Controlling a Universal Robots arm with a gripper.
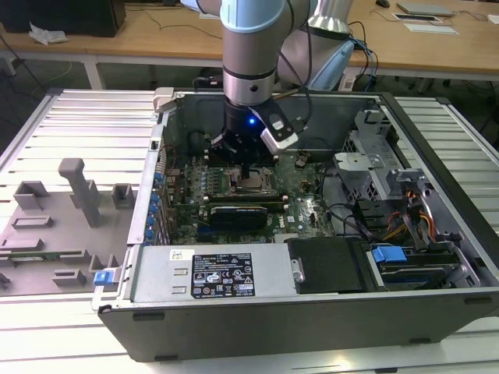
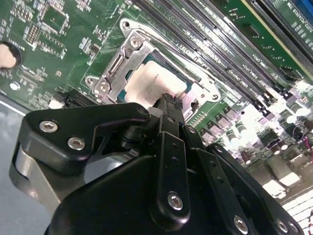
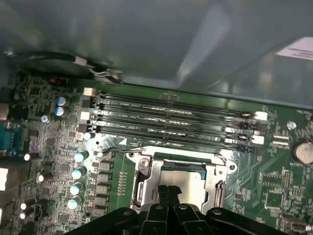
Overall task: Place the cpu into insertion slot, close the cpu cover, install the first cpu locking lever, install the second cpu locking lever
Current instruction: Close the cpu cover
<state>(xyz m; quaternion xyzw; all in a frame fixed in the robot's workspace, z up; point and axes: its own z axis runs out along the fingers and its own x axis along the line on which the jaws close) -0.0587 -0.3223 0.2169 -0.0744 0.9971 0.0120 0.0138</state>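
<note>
Jaws pressed together above cpu (image 2: 151,83).

Robot lab: open PC case (image 1: 312,327), slatted bench (image 1: 78,125), desks (image 1: 156,35)

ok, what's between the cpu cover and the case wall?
Long black memory slots, side by side on the green board, in the first wrist view.

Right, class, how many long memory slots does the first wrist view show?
4 memory slots, side by side: one nearest the case wall, two in the middle, one beside the cpu cover. None seems hidden.
</note>
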